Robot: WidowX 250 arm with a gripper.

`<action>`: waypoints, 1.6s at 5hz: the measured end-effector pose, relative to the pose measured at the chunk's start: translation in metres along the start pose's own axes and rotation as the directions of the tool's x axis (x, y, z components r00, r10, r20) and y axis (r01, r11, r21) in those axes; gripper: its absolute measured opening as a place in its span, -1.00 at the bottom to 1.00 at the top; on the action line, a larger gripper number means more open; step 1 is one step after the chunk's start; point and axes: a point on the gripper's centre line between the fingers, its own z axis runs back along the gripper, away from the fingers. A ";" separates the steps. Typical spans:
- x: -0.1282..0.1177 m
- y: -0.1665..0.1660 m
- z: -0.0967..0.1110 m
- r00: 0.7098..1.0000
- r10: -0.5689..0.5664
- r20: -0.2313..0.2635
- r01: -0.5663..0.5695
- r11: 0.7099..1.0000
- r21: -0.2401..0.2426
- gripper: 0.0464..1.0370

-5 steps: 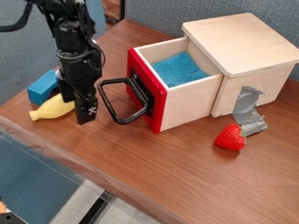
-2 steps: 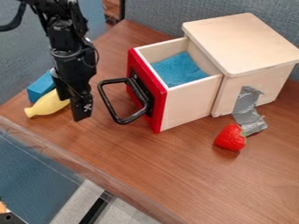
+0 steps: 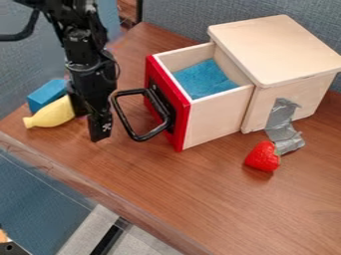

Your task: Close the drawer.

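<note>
And here we are in the camera view, with the drawer [image 3: 216,117] standing out from its pale wooden cabinet [image 3: 276,47], definitely open! Its red front [image 3: 179,139] faces the left side of the view, the black loop handle [image 3: 125,119] juts out from it, and a blue lining [image 3: 205,79] lies inside. The black gripper [image 3: 94,125] hangs tilted over the wooden table [image 3: 200,199], just left of that handle; whether it's open or closed, I cannot tell, nor whether it touches the handle.

Over on the left, a yellow toy banana [image 3: 50,114] lies partly behind the gripper, a blue block [image 3: 47,94] just beside it. Down in front of the cabinet sits a red strawberry [image 3: 263,157] (a splendid ringside seat, that), near the silver tape [image 3: 279,122] running down the cabinet's side onto the table. A grey-blue partition [image 3: 180,20] stands behind it all.
</note>
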 end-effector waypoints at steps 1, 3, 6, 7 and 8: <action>0.008 0.000 0.002 1.000 -0.025 0.016 0.025 1.000 0.009 0.93; 0.016 0.003 0.003 0.999 -0.036 0.032 0.035 0.999 0.016 0.93; 0.022 0.010 -0.009 0.999 -0.037 0.020 0.037 0.999 0.009 0.93; 0.027 0.010 -0.018 0.999 -0.038 0.015 0.038 0.999 0.001 0.93; 0.041 0.006 -0.021 0.998 -0.057 0.019 0.057 0.998 0.007 0.93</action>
